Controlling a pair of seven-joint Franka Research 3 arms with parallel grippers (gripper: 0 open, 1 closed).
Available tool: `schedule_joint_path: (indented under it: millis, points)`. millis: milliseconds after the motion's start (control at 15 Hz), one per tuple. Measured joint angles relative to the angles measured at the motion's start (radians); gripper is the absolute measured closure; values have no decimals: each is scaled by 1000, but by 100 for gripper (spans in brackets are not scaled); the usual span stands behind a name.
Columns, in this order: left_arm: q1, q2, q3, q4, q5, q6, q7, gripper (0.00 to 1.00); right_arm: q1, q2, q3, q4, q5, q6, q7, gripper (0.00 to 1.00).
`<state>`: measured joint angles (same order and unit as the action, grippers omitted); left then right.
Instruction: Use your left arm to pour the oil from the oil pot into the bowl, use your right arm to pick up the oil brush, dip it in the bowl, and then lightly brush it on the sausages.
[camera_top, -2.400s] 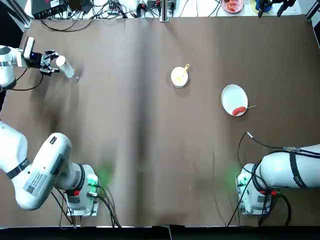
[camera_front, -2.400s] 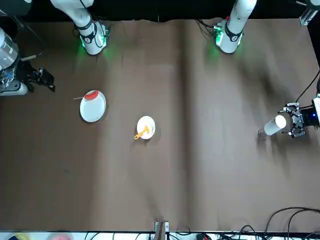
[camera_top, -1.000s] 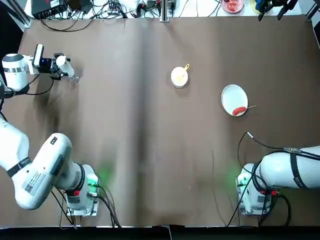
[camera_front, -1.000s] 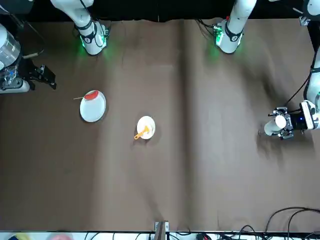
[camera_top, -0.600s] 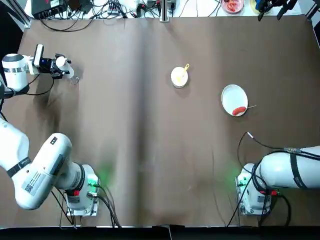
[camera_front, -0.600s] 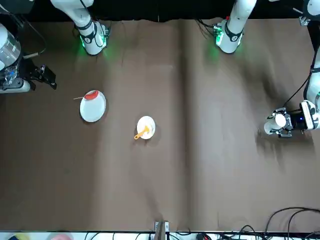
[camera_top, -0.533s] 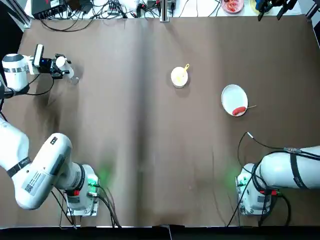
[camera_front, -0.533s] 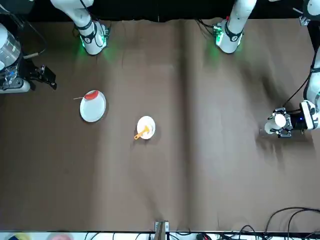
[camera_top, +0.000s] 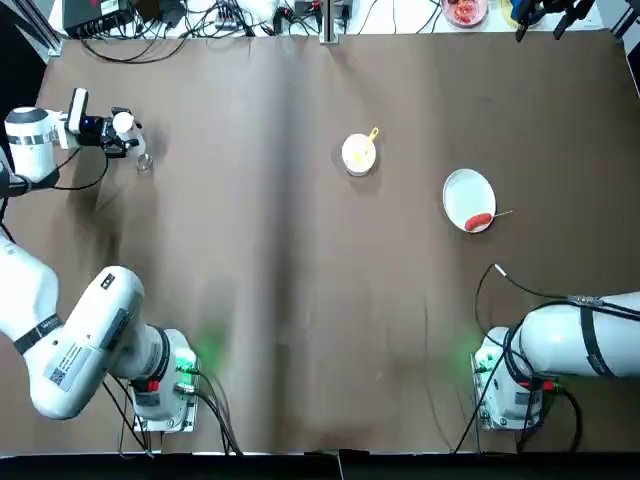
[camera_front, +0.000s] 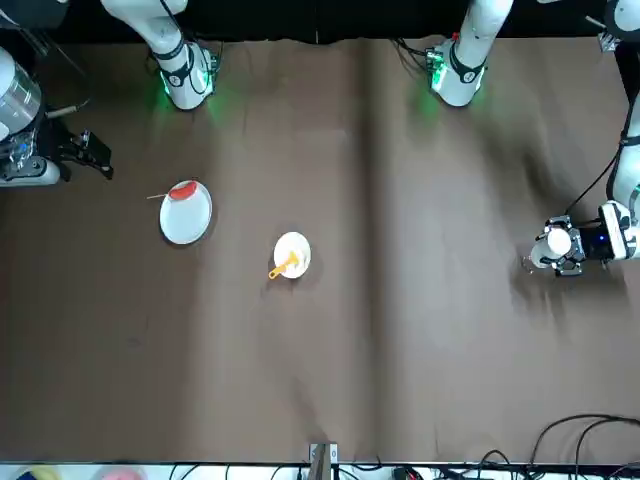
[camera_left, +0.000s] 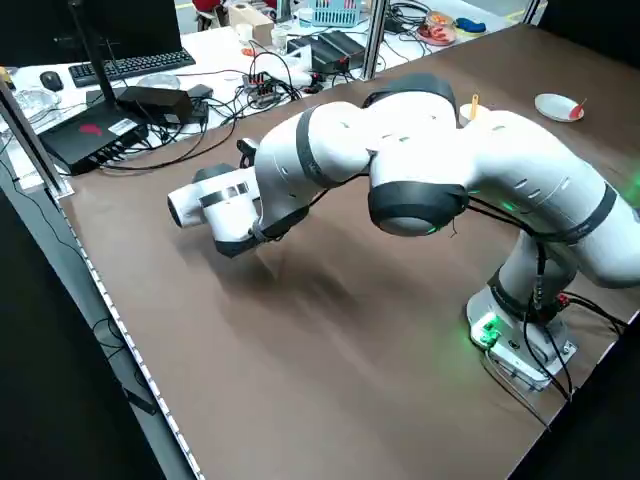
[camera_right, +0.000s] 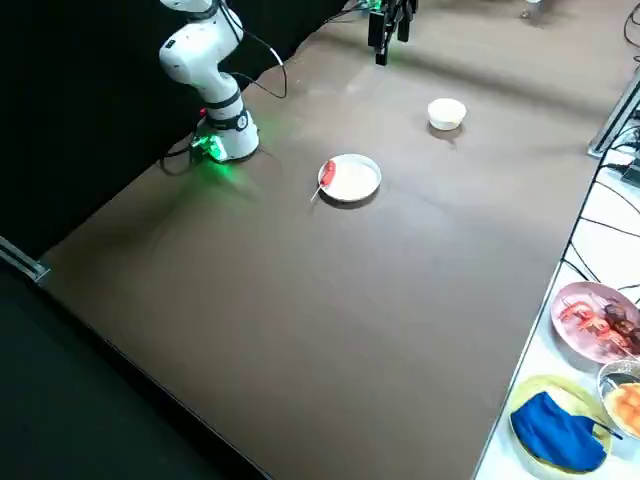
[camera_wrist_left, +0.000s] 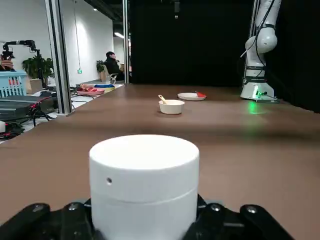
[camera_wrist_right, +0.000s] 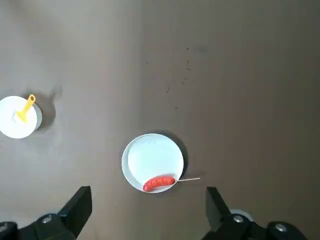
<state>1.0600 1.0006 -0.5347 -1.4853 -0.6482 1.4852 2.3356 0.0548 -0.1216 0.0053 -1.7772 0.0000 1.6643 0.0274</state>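
- The left jaws (camera_front: 557, 252) are at the robot's far left side of the table (camera_top: 300, 320). They look closed on the oil pot (camera_top: 135, 143), with one side on each side of it; its cap hides their tips.
- The pot looks to stand up tall, its long way going up and down, with its white cap on top.
- The bowl (camera_top: 356, 157) is well apart from the pot, over to the robot's right. So I think the left arm must lift the pot, go right, then tip it over the bowl.
- The pot could slip or spill if it tips too soon.
- The right jaws (camera_wrist_right: 149, 197) are wide open, hold nothing, and wait up high on the robot's right.
- The brush (camera_top: 373, 137) leans in the bowl, its handle poking past the far rim.
- I count one pot, one bowl, one brush, one plate (camera_top: 464, 190) and one sausage (camera_top: 478, 222) with one stick (camera_top: 504, 213).
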Motion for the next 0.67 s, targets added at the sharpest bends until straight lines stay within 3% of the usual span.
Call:
schedule_joint_path:
  millis: [267, 667]
  points:
    - [-27, -27, -14, 9, 0, 0, -83, 45, 0, 0, 0, 0, 0, 0, 0, 0]
    - [-121, -165, -54, -16, 0, 31, -226, 45, 0, 0, 0, -1, 0, -2, 0, 0]
